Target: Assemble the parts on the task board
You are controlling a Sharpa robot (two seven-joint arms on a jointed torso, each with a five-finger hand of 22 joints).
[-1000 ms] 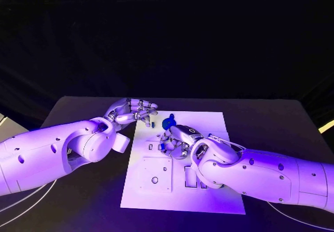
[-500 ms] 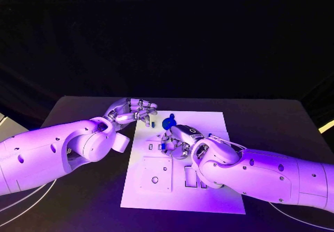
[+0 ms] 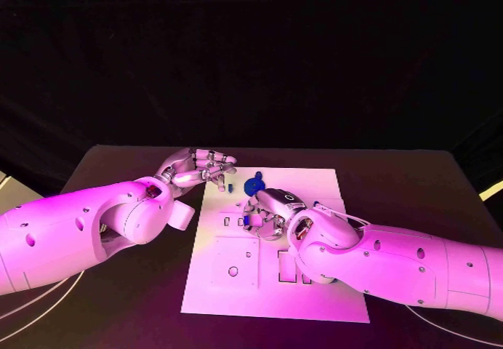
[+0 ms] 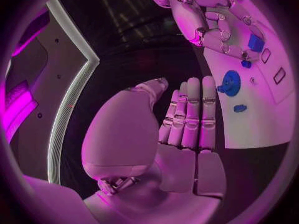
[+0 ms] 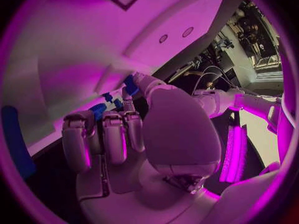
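The white task board point(image 3: 315, 291) lies in the middle of the black table. My right hand point(image 3: 270, 211) is low over the board's middle, fingers curled, pinching a small blue square part point(image 4: 255, 42) between thumb and fingers; the part also shows at the thumb tip point(image 5: 131, 84). A blue gear point(image 3: 251, 187) sits on the board's far end, just beyond that hand, with a small blue part point(image 3: 258, 174) to its left. My left hand point(image 3: 197, 169) hovers at the board's far left corner. Its fingers point(image 4: 190, 114) are straight and together, thumb apart, holding nothing.
Near the board's front left is a raised square plate with a round hole point(image 3: 232, 265), and rectangular slots point(image 3: 288, 265) lie beside it. My bulky left forearm point(image 3: 94, 225) and right forearm point(image 3: 398, 262) cover the table on both sides of the board.
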